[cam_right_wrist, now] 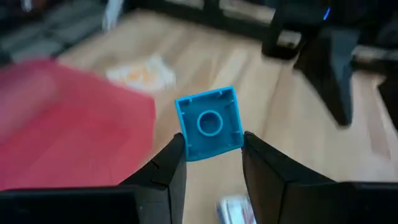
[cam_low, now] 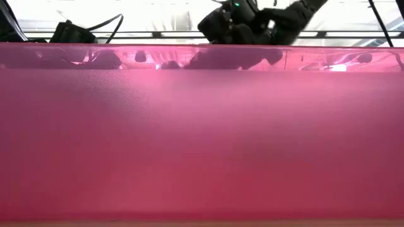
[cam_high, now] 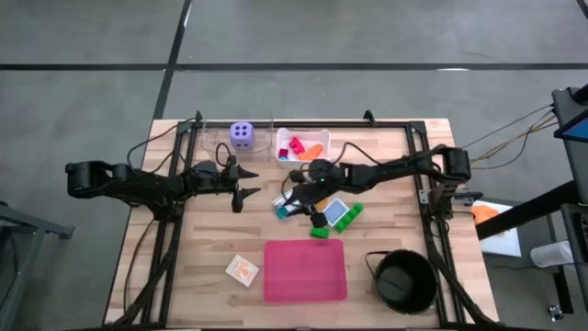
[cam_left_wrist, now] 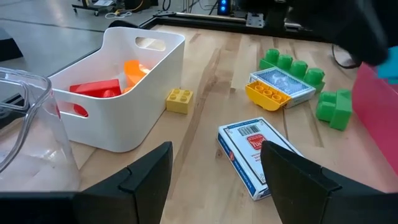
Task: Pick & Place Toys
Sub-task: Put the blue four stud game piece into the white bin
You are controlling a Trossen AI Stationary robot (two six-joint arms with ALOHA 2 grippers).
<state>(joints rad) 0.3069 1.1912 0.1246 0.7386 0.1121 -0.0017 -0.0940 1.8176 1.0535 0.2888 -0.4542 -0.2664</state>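
Note:
My right gripper is shut on a teal block; in the high view it hangs over the table's middle. My left gripper is open and empty, to the left of it. A blue card lies flat on the table just ahead of the left fingers. A yellow block lies beside the white tub, which holds red and orange blocks. Green blocks and an orange block lie around a second blue card. The purple die stands at the far edge. My right gripper pinches the teal block by two opposite sides, near its lower edge, between its two fingers. The block's hollow underside faces the wrist camera. It is lifted clear of the table.
The pink bin lies near the front edge and fills the low view. An orange-and-white card lies left of it. A black bowl stands at the front right. A clear container stands beside the tub.

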